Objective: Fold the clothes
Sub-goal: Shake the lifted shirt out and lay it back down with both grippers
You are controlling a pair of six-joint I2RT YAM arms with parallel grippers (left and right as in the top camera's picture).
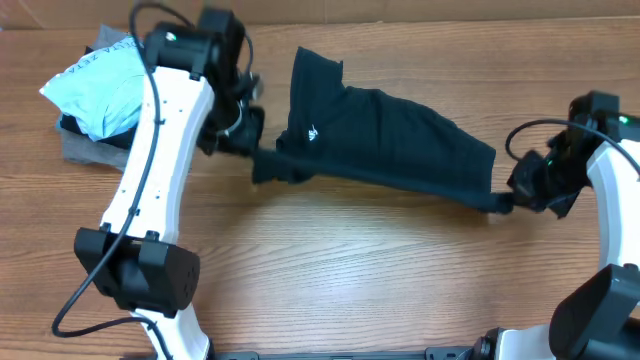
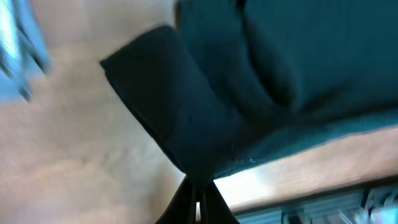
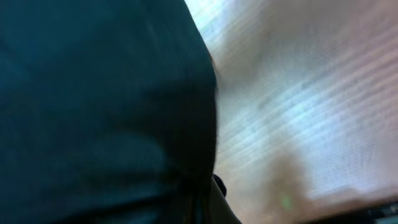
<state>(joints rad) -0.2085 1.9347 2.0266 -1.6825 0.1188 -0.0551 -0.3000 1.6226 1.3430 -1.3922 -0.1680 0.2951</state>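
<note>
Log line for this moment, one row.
black T-shirt: stretched between arms | left gripper: jaws shut on it | right gripper: jaws shut on it

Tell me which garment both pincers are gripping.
The black T-shirt with the small white logo, stretched between left pincer and right pincer. The light blue garment and grey garment lie piled aside.

Light blue garment (image 1: 95,85) is noted crumpled at the left end of the wooden worktop (image 1: 350,270); faint lettering is seen along its upper edge. It is piled on a grey garment (image 1: 82,150), whose edge is exposed beneath. A dark layer is glimpsed between the two, not identified. In the left wrist view the blue is only blurred.
</note>
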